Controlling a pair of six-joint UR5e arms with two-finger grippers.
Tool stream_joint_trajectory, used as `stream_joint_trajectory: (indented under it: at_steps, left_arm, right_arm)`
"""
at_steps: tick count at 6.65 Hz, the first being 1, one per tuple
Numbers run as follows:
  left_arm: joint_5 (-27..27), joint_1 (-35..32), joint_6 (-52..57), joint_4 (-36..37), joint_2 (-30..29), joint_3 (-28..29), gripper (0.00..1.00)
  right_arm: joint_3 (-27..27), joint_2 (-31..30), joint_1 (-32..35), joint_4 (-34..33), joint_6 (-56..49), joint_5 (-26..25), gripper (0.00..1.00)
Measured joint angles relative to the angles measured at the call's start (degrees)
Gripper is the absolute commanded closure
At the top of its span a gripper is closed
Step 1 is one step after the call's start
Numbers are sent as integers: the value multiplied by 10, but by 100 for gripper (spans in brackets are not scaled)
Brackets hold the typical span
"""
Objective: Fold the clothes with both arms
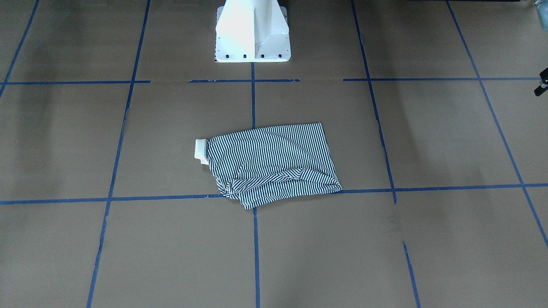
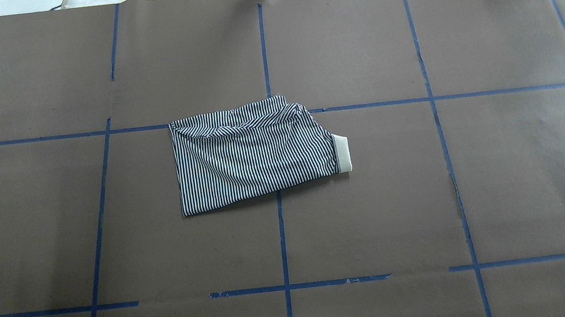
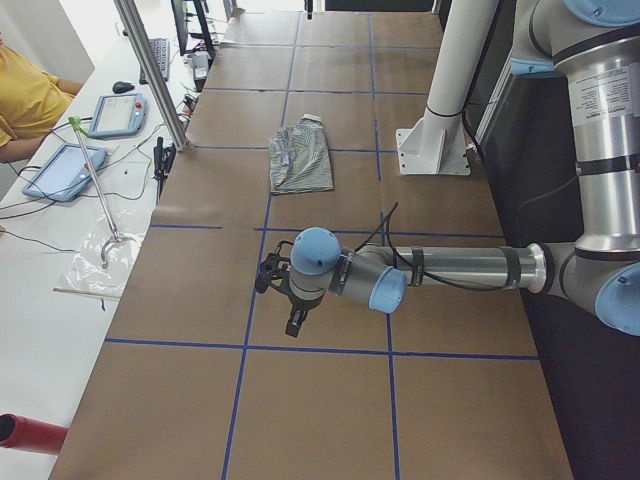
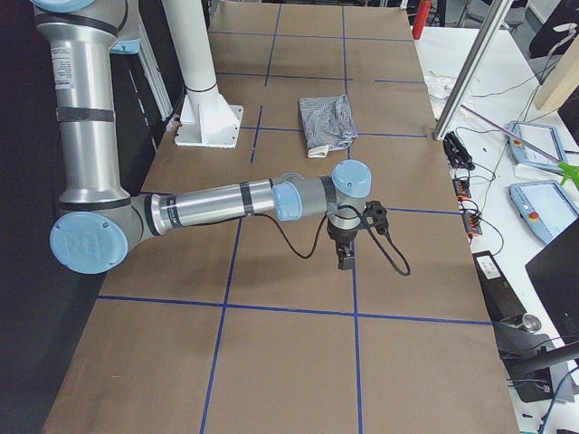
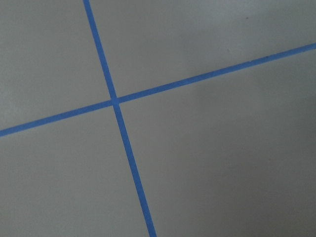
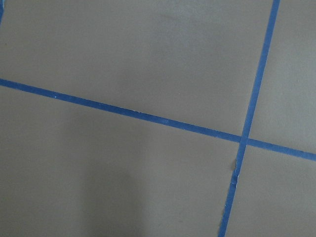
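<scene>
The clothes are one navy-and-white striped polo shirt (image 1: 269,164), lying folded into a rough rectangle at the table's middle, also seen from overhead (image 2: 253,153). Its cream collar (image 2: 343,153) sticks out toward the robot's right. A bunched fold runs along its far edge. My left gripper (image 3: 297,322) hangs over bare table far from the shirt (image 3: 302,157). My right gripper (image 4: 346,258) hangs likewise, well away from the shirt (image 4: 327,124). Both grippers show only in the side views, and both are open. The wrist views show only brown table and blue tape.
The white pedestal base (image 1: 252,32) stands at the robot's edge of the table. Blue tape lines (image 2: 282,232) grid the brown surface. A side bench holds tablets (image 3: 62,170), cables and a metal post (image 3: 150,70). A person in a yellow shirt (image 3: 20,100) sits there.
</scene>
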Motion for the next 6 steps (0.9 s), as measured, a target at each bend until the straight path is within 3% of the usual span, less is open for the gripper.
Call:
stream_joint_trajectory:
  at_steps: [6]
  left_arm:
    - [12,2,4,3,-72,13,0]
  right_arm:
    - [4,1,-2,38,6,6,0]
